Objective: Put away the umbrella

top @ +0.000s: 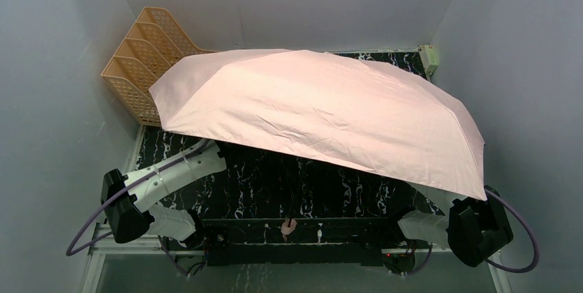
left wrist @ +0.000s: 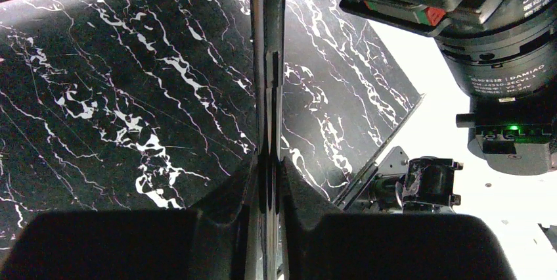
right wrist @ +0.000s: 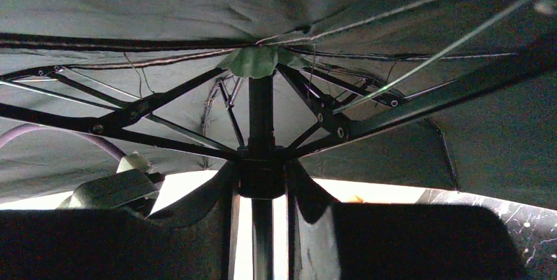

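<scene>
Fingers first, near the middle: the left fingers (left wrist: 231,208) are clenched on the black shaft (left wrist: 267,63) of the umbrella (top: 323,111), and the shaft runs straight out ahead between them above the table (left wrist: 98,96). Centre: the canopy (top: 385,135) is fully spread, pink side up, roofing most of the table, with the handle (top: 289,225) at the near edge between the bases. Over right: the right fingers (right wrist: 211,196) sit beneath the canopy, pinching the runner (right wrist: 261,180) from both sides. My read is that collapsing it means sliding the runner along the shaft's axis toward the left hold, and the right arm is placed for that.
</scene>
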{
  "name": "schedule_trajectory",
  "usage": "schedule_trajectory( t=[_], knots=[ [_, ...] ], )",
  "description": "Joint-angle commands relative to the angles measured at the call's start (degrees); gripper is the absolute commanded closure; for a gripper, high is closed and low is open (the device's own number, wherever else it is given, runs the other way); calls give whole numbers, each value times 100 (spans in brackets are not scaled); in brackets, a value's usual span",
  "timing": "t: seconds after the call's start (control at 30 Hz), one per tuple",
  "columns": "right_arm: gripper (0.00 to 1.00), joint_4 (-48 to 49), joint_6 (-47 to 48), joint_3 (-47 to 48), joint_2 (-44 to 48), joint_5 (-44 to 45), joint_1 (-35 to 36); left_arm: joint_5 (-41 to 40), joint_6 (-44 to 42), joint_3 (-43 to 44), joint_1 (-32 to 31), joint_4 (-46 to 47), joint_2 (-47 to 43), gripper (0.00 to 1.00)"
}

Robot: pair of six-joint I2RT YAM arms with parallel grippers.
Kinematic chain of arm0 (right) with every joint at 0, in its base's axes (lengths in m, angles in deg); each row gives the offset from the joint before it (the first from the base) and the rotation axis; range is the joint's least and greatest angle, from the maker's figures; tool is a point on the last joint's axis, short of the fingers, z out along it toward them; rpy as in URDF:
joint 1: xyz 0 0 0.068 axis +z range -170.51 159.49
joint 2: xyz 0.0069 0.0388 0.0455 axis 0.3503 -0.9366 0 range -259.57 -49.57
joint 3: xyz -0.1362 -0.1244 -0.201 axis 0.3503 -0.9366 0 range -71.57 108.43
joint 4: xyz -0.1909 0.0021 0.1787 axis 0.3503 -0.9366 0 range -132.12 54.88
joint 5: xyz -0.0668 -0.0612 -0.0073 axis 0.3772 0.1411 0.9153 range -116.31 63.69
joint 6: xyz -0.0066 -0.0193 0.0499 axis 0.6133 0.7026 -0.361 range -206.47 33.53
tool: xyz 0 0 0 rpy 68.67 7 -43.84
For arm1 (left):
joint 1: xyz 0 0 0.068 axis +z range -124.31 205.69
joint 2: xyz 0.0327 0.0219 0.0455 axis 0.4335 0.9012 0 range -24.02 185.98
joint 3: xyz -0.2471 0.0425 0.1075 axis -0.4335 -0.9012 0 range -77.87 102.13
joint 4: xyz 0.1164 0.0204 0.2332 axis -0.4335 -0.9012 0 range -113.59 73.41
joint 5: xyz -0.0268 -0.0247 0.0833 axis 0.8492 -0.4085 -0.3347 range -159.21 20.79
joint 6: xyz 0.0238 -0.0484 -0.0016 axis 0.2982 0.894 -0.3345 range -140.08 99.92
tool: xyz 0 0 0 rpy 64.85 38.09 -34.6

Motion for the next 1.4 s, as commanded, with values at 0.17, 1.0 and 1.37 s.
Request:
schedule_trajectory(
  t=[0.17,1.0,1.37],
  knots=[
    [93,-921,-105,91,322,408,-66,-516,-373,535,232,-119,-173,100],
    [31,-889,1945,-265,714,829,-82,-1008,-336,705,5,-503,79,100],
    [25,-669,3441,-515,762,1143,143,-996,-358,793,5,-498,206,100]
  ],
)
